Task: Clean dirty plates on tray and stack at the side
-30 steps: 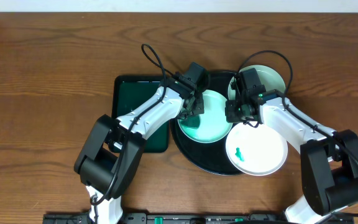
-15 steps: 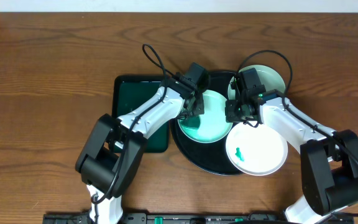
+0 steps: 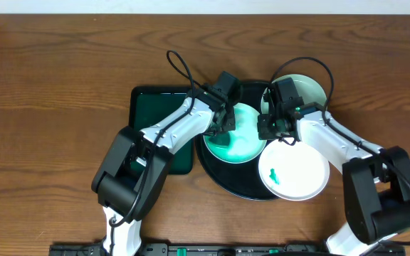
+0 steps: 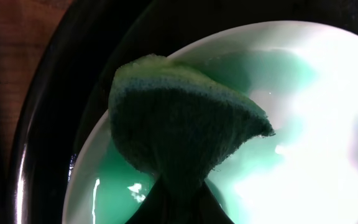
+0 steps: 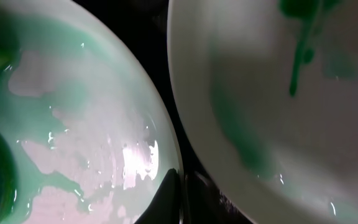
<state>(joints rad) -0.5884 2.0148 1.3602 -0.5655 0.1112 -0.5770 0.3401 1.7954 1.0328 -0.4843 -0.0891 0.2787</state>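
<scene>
Clamping one sponge [image 4: 185, 118], left gripper [image 3: 223, 128] presses one of three plates [image 3: 246, 144]; right gripper [image 3: 271, 129] pinches its rim.

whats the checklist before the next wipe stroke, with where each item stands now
1. Left jaws shut on sponge: ok.
2. Sponge over the middle plate: ok.
3. Right jaws shut beside that plate's rim; actually holding it: cannot tell.
4. Middle plate clean: not ok, green film covers it.
5. Near plate clean: not ok, green smear shows.
6. Middle plate sits on black tray: ok.
</scene>
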